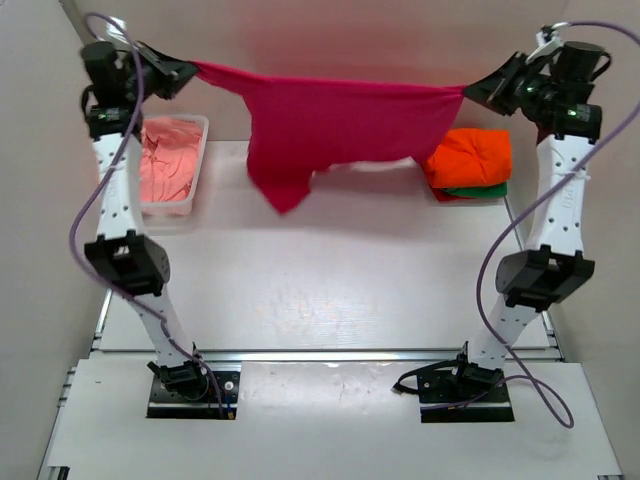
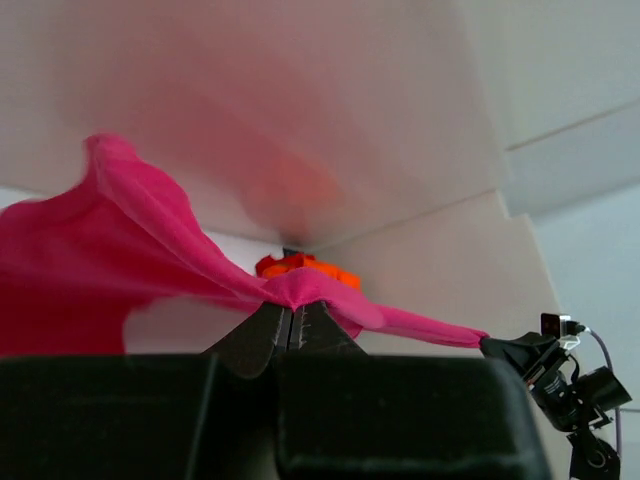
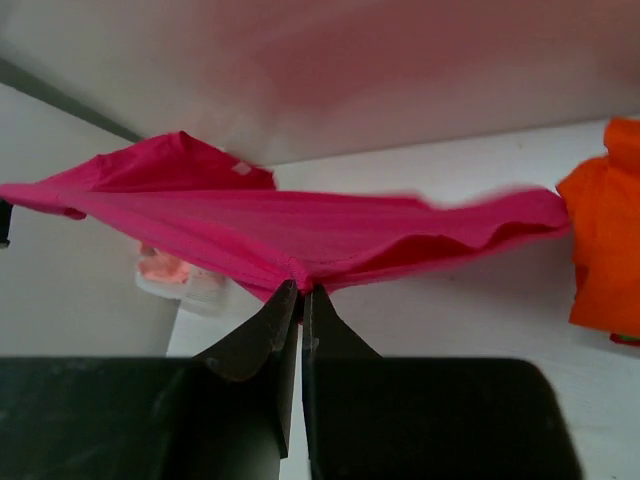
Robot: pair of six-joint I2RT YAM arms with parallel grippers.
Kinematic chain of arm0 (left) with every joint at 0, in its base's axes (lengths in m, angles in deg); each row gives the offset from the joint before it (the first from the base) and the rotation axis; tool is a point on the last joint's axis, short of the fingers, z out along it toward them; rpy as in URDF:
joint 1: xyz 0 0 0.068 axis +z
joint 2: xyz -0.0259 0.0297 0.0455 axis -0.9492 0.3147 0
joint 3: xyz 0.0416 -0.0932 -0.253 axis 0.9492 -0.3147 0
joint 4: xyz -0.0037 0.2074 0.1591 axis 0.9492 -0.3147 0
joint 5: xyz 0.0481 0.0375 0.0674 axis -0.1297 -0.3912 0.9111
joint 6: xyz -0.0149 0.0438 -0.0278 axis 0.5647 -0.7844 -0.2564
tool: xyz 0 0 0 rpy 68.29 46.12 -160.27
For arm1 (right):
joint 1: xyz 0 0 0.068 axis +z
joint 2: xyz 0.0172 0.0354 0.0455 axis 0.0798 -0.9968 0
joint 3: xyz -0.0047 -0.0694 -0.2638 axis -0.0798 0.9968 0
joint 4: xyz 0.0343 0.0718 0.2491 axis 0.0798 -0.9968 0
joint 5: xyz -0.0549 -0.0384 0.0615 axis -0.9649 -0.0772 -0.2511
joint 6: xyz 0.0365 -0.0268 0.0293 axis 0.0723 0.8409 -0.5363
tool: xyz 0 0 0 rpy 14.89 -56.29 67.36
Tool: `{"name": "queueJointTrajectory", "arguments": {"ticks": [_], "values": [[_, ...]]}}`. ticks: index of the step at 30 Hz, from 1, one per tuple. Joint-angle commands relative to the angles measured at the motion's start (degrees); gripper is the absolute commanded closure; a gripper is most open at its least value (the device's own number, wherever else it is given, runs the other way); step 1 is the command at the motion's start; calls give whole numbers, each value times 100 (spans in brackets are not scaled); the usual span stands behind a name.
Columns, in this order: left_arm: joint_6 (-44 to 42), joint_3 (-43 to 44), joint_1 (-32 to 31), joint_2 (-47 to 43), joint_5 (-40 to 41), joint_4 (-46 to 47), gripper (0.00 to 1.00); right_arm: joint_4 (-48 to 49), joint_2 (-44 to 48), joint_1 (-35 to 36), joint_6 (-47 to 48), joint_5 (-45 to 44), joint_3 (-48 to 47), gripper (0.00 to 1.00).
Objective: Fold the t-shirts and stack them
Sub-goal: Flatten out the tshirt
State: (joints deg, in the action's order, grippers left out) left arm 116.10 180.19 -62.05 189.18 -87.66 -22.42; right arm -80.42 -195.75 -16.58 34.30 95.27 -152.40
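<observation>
The magenta t-shirt (image 1: pixel 320 135) hangs stretched in the air between both grippers, above the far part of the table. My left gripper (image 1: pixel 190 70) is shut on its left end; my right gripper (image 1: pixel 468 90) is shut on its right end. In the left wrist view the cloth (image 2: pixel 150 270) is pinched at the gripper (image 2: pixel 291 308). In the right wrist view the cloth (image 3: pixel 300 230) is pinched at the gripper (image 3: pixel 301 288). A folded orange t-shirt (image 1: pixel 470 158) lies on a green one (image 1: pixel 480 189) at the far right. Salmon pink shirts (image 1: pixel 165 165) fill the tub.
A white plastic tub (image 1: pixel 195 205) stands at the far left of the table (image 1: pixel 330 290), under the left arm. The stack of folded shirts sits near the table's right edge, close to the right arm. A wall stands behind the table.
</observation>
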Motion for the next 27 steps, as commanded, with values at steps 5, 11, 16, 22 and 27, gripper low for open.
{"name": "queueJointTrajectory", "arguments": {"ticks": [5, 11, 16, 22, 27], "values": [[-700, -1168, 16, -2092, 169, 86, 100, 644, 1031, -240, -123, 389, 954, 100], [-1061, -4996, -284, -4444, 441, 498, 100, 766, 1969, -83, 580, -120, 3272, 100], [-1088, -8235, -1371, -6327, 1336, 446, 100, 1277, 3008, 163, 853, -691, 5894, 100], [-571, -11030, -2322, -8154, 1813, 16, 100, 1076, 4150, 814, 644, -1728, 8600, 100], [-201, -11772, -2534, -9193, 1549, -624, 100, 444, 4792, 1122, 345, -2256, 9639, 99]]}}
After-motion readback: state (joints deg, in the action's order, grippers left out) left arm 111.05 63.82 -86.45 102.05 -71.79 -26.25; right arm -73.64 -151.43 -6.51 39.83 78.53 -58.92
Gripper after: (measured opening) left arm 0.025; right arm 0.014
